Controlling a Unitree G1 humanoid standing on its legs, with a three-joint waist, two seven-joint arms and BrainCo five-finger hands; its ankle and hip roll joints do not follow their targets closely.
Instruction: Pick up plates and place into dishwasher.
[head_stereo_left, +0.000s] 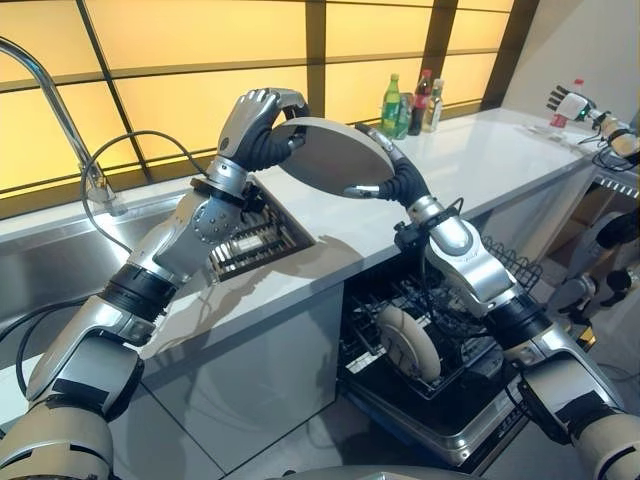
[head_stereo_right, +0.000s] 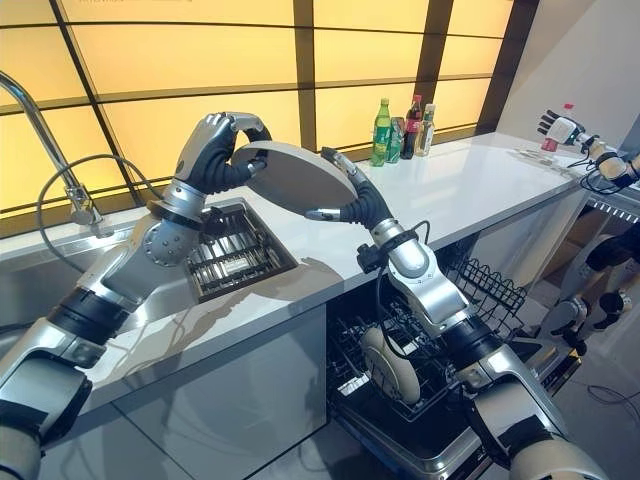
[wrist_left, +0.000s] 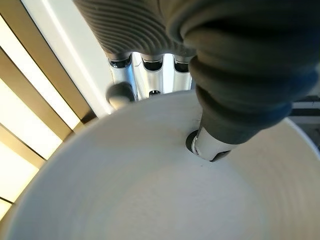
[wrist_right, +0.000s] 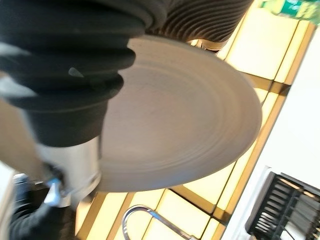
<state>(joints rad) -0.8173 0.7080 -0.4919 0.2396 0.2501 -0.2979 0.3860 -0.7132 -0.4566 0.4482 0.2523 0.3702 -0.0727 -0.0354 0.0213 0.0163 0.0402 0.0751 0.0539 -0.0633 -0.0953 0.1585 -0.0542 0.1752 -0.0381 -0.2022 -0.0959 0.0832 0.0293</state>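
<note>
A round grey plate (head_stereo_left: 330, 155) hangs in the air above the white counter (head_stereo_left: 480, 165), held by my left hand. My left hand (head_stereo_left: 262, 125) curls over its left rim; in the left wrist view the thumb (wrist_left: 215, 145) presses on the plate (wrist_left: 150, 195) and the fingers (wrist_left: 150, 65) reach behind the rim. My right hand (head_stereo_left: 395, 180) is open around the right rim, fingers above and thumb below; the right wrist view has the plate (wrist_right: 185, 120) close up. Below the counter stands the open dishwasher, and its pulled-out lower rack (head_stereo_left: 470, 410) holds another plate (head_stereo_left: 408, 343) on edge.
A dark drying rack (head_stereo_left: 255, 240) is sunk into the counter under the held plate. A steel sink (head_stereo_left: 40, 270) with a tall faucet (head_stereo_left: 60, 120) lies to the left. Bottles (head_stereo_left: 410, 105) stand at the counter's back. Another robot's hand (head_stereo_left: 570, 103) shows far right.
</note>
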